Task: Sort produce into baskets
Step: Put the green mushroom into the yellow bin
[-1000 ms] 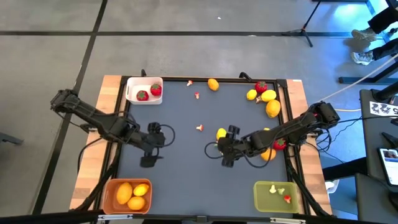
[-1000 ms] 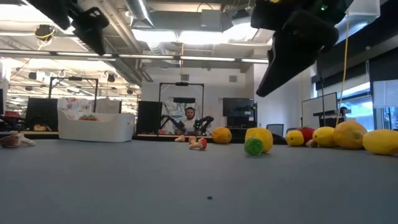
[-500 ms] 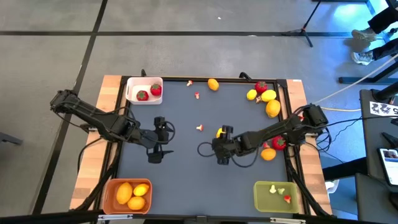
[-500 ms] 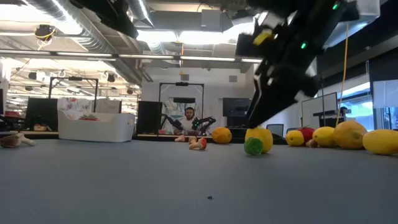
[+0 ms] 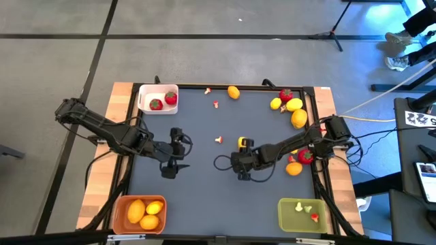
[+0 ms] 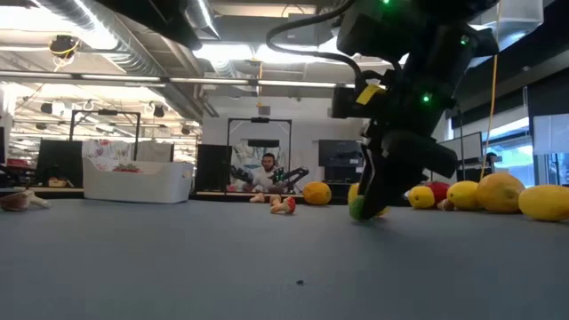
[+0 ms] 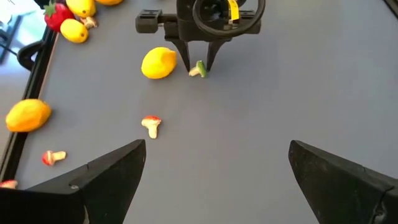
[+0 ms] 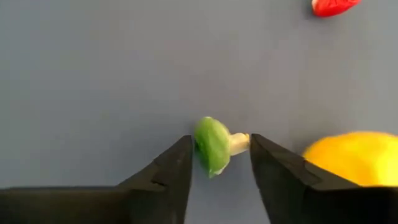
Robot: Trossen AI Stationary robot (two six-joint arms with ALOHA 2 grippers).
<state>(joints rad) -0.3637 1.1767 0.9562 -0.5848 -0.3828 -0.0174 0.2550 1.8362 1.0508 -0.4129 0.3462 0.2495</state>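
A small green-capped piece with a pale stem (image 8: 214, 146) lies on its side on the grey table, right beside a yellow lemon (image 7: 158, 63). My right gripper (image 8: 219, 152) has come down over it, one finger on each side, and hides the piece in the high view (image 5: 240, 153). My left gripper (image 7: 211, 180) hangs open over the table's left middle (image 5: 170, 167), holding nothing. The white basket (image 5: 143, 92) holds two strawberries. The orange basket (image 5: 119, 211) holds lemons and citrus. The green basket (image 5: 283, 214) holds small bits. My right gripper has the green-capped piece between its two fingers. One finger (image 8: 180, 162) stands against the cap (image 8: 202, 143) and the other against the stem's end (image 8: 244, 142). The fingers come from above, slanting down. The piece lies on the table.
An orange citrus (image 5: 234, 92) lies at the far edge. Lemons and a strawberry (image 5: 291, 107) cluster at the far right. A strawberry (image 5: 305, 158) and an orange (image 5: 293, 168) lie under the right arm. Small red-and-pale bits (image 5: 219, 139) (image 5: 215, 104) dot the middle.
My right gripper has gone down and a little toward the table's left, from well above the table to the green-capped piece beside the lemon. My left gripper has turned somewhat where it hangs.
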